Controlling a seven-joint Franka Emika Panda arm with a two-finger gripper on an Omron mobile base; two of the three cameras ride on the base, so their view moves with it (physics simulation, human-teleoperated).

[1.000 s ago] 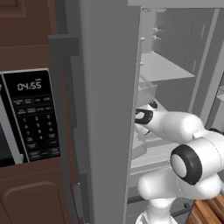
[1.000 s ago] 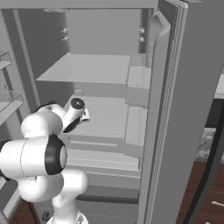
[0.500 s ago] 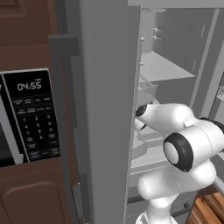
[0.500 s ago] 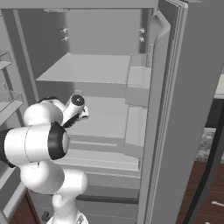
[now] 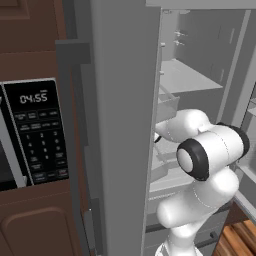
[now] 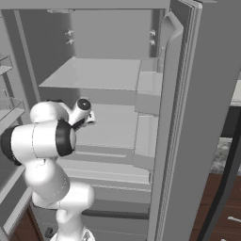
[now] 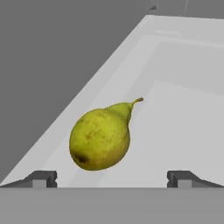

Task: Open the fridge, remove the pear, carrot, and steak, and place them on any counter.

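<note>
Right now the pincer (image 7: 111,177) is spread wide, both tips low and apart, lined up to straddle the pear (image 7: 101,138) lying on its side on a pale shelf (image 7: 183,118) inside the open fridge (image 6: 188,117).

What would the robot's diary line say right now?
fridge: open | gripper: open, empty | pear: lying on shelf just ahead of the fingertips | stage: reaching for pear
</note>
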